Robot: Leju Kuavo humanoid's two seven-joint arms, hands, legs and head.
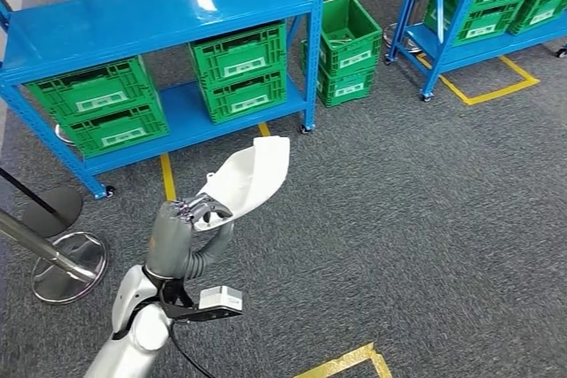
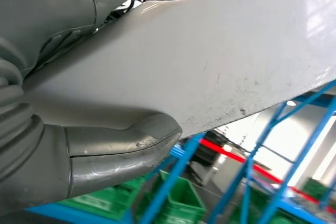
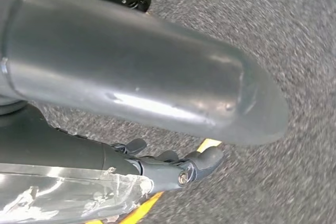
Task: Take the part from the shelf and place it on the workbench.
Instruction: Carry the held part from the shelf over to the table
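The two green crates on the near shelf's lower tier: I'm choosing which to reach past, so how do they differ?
The left green crate sits nearer the shelf's left end post; the right green crate sits nearer the right upright. The left one appears wider, the right one more compact. The white part held by the left robot hand hangs lower in the head view than both. Both are stacked, slotted and carry pale labels.

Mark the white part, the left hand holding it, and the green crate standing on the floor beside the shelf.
white part (image 1: 257, 174), head view, on its broad curved face.
left hand (image 1: 175, 238), head view, on the grey back of the hand.
green crate (image 1: 347, 46), head view, on its front wall by the label.
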